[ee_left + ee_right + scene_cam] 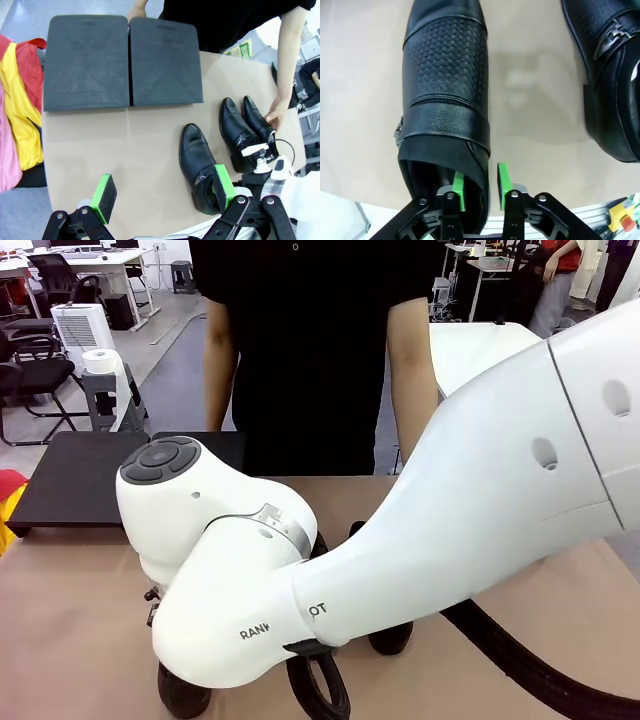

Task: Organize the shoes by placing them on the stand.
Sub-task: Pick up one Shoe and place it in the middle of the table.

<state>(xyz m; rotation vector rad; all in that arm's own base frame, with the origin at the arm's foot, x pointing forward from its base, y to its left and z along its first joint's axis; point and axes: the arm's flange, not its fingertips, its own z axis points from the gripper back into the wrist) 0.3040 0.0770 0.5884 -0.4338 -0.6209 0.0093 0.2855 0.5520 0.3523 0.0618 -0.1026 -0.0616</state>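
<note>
Progress: zero placed. The stand (pixel 85 65) sits at the far left of the table (pixel 110 150), both panels bare. In the left wrist view I count three shoes, all down on the table right of the stand and well apart from it: strap shoe (pixel 200 167) nearest, bit-buckle shoe (pixel 235 130) just right of it, third shoe (pixel 257 120) beside that one, with the person's hand (pixel 275 115) on its far side. Can't place a fourth one.

Right gripper (pixel 480 185) is at the strap shoe's heel, jaws part spread and straddling the collar wall: one pad inside the opening, the other outside with a sliver of gap to the leather. Reads as not clamped. Shoe's sole is flat on the table, nothing lifted.

Left gripper (pixel 165 192) hangs above the near edge, spread wide, empty.

My read: step in hand is the first pick. All the lifts and all the placements on the stand remain.
</note>
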